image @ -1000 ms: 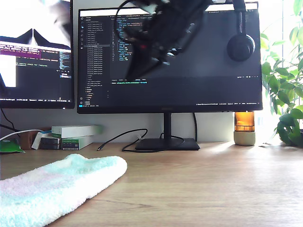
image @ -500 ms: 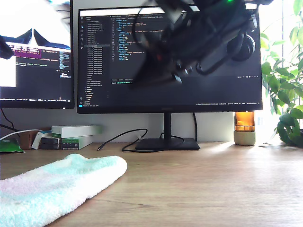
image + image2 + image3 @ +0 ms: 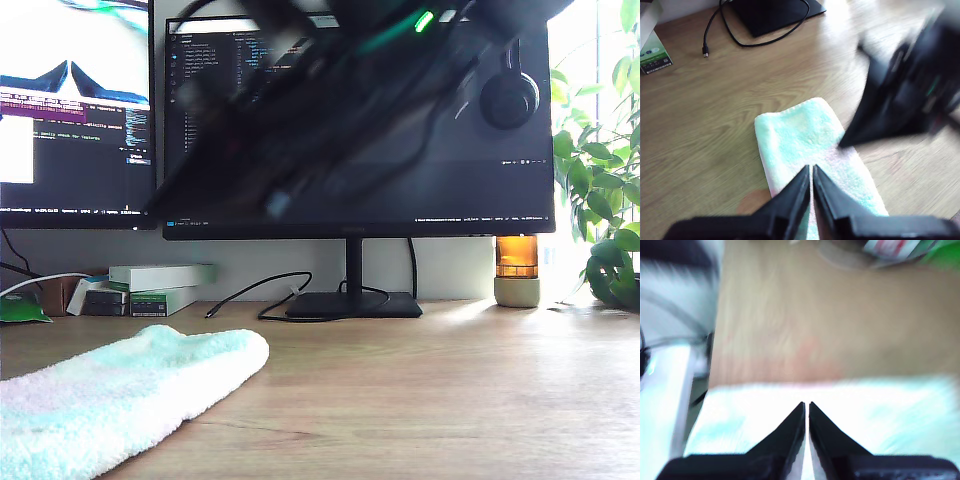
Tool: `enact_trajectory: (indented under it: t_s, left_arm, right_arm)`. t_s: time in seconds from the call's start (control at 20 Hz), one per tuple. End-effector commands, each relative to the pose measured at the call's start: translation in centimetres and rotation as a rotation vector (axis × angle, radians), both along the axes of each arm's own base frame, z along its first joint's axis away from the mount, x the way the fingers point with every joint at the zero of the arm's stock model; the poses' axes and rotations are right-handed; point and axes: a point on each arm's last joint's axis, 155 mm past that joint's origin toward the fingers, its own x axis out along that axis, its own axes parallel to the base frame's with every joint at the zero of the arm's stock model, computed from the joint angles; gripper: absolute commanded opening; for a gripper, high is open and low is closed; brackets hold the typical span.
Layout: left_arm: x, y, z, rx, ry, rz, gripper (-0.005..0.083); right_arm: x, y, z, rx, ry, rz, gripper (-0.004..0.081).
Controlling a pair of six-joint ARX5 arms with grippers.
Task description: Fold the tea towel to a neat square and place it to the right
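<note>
Since a second ago, an arm point(image 3: 330, 110) has swung toward 8 o'clock across the monitor point(image 3: 480, 200); my first gripper point(image 3: 811, 187) and my second gripper point(image 3: 806, 422), both clenched empty above the tea towel point(image 3: 120, 395), should part before descending onto a hem.

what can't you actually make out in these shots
- Fluffy mint-and-white mottled tea towel: exterior view's lower left edge cuts it off, so fold state unknown.
- Blurred black arm: exterior view, motion smear; which arm unclear.
- Second wrist view: towel overexposed, colour patches washed out.
- Monitor text: too small.

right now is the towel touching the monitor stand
Apart. The exterior view shows bare desk between the towel and the monitor stand.
</note>
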Motion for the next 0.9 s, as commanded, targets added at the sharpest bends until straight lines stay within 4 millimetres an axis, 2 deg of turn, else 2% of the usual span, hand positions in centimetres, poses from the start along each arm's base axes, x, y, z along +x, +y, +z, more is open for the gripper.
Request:
enact_trajectory:
  t_s: [0.0, 0.3, 0.45, 0.65, 0.85]
  left_arm:
    - [0.0, 0.1, -0.6, 0.001, 0.01, 0.004, -0.0021]
    - [0.0, 0.1, -0.6, 0.001, 0.011, 0.004, -0.0021]
    - [0.0, 0.1, -0.6, 0.001, 0.011, 0.004, -0.0021]
    - [0.0, 0.1, -0.6, 0.002, 0.011, 0.004, -0.0021]
    - [0.0, 0.1, -0.6, 0.002, 0.011, 0.004, -0.0021]
  right_arm:
    - [-0.9, 0.4, -1.3, -0.008, 0.057, 0.012, -0.0011]
    - [-0.1, 1.9, -2.4, 0.006, 0.169, -0.038, -0.0011]
    - [0.0, 2.2, -3.7, -0.018, 0.203, -0.048, -0.0011]
    - [-0.3, 1.0, -6.6, -0.121, 0.253, -0.082, -0.0011]
    - [-0.2, -0.2, -8.3, -0.196, 0.268, -0.125, -0.0011]
